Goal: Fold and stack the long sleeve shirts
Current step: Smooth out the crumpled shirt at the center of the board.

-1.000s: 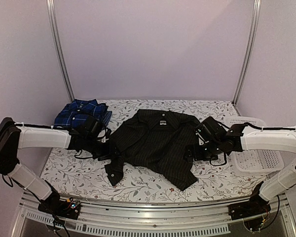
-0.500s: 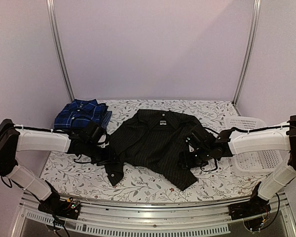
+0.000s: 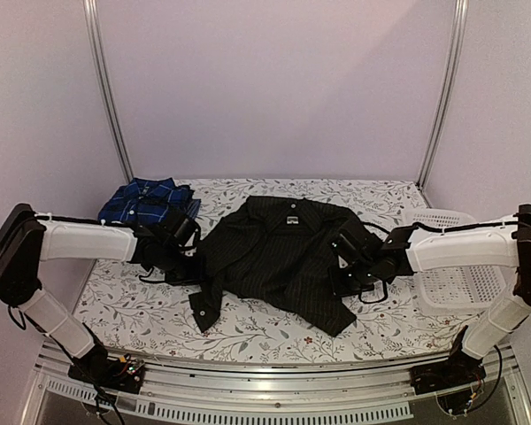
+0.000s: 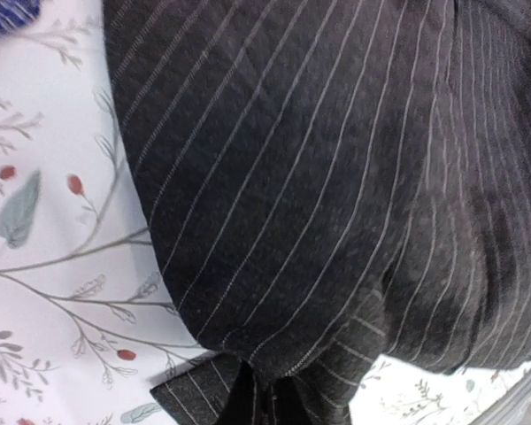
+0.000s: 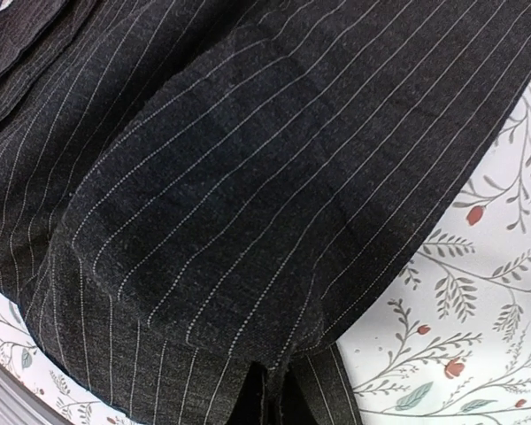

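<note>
Black with fine pale stripes, the pinstriped cloth shirt (image 3: 279,252) lies opened out across the middle of the white floral-printed table (image 3: 248,336), its collar toward the far wall with a small label showing inside the neck. One sleeve trails off its left side toward the near edge, the cuff resting flat on the print, and a pointed corner of the hem reaches toward the near edge on the right. The left gripper (image 3: 189,266) comes in low from the left and meets the shirt at the sleeve side; in the left wrist view the striped fabric fills most of the picture and gathers into a tight pucker at the bottom centre, where the jaws are pressed together on a pinch of cloth. The right gripper (image 3: 341,280) reaches in from the opposite side to the shirt's right edge, and the right wrist view shows the same thing: folds converge to a narrow point at the bottom, clamped between the closed jaws, with the fingertips showing on top of the fabric. A folded blue-and-navy plaid shirt (image 3: 146,202) sits at the far left corner, just beyond the left arm. A white plastic mesh basket (image 3: 465,288) stands at the table's right edge, partly under the right arm.
</note>
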Available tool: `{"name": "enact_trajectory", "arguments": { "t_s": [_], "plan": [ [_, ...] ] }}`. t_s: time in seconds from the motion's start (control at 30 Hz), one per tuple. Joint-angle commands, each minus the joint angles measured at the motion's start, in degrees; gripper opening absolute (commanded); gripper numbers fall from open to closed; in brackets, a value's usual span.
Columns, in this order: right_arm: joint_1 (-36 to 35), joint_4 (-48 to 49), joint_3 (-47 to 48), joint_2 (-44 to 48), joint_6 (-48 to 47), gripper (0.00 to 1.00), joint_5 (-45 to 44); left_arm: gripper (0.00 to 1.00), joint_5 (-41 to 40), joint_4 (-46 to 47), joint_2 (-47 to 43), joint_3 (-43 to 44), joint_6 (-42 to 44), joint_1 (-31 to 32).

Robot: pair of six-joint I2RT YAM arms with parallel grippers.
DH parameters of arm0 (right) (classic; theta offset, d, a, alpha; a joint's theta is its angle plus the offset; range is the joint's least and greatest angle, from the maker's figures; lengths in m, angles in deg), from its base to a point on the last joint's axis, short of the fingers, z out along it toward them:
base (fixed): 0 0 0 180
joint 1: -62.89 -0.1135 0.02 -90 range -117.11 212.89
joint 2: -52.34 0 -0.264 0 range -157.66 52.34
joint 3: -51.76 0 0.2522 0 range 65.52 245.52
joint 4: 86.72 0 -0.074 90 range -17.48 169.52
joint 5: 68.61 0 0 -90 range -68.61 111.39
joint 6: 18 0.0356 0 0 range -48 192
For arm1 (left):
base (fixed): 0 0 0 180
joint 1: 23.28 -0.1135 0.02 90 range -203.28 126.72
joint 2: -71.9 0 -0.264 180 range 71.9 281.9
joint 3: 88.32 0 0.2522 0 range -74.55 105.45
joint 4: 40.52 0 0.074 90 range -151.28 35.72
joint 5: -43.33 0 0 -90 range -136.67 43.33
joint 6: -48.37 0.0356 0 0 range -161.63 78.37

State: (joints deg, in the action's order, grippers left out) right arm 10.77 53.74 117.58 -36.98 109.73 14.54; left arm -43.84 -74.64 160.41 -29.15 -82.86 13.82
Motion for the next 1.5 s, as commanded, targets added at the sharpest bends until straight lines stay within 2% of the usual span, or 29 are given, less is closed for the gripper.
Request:
{"name": "enact_trajectory", "arguments": {
  "t_s": [0.0,0.27,0.4,0.67,0.93,1.13,1.4,1.47],
  "plan": [
    [0.02,-9.40,4.88,1.74,-0.60,0.00,-8.74,0.00,-10.51,-7.10,-2.94,6.54,3.13,-0.59],
    [8.34,-17.98,14.77,4.31,-8.05,0.00,-19.20,0.00,-14.30,-12.58,-5.80,21.81,11.50,-9.33],
    [13.67,-19.23,21.49,3.53,-14.20,0.00,-23.48,0.00,-14.85,-13.72,-3.47,32.15,15.74,-11.77],
    [23.95,-17.72,40.84,-3.29,-25.38,0.00,-33.18,0.00,-14.93,-13.22,3.21,54.59,22.42,-15.44],
    [33.65,-10.01,52.00,-8.46,-35.13,0.00,-34.13,0.00,-11.98,-10.35,8.44,67.96,25.60,-19.64],
    [39.59,-8.02,59.37,-14.59,-38.25,0.00,-32.22,0.00,-11.83,-10.40,12.84,76.46,26.47,-20.77],
    [41.39,-7.62,66.93,-26.28,-41.27,0.00,-28.70,0.00,-6.92,-11.82,24.93,84.68,26.79,-22.55],
    [41.35,-8.19,67.96,-28.66,-40.84,0.00,-26.73,0.00,-2.91,-12.53,28.64,86.72,26.07,-22.56]
  ]
}}
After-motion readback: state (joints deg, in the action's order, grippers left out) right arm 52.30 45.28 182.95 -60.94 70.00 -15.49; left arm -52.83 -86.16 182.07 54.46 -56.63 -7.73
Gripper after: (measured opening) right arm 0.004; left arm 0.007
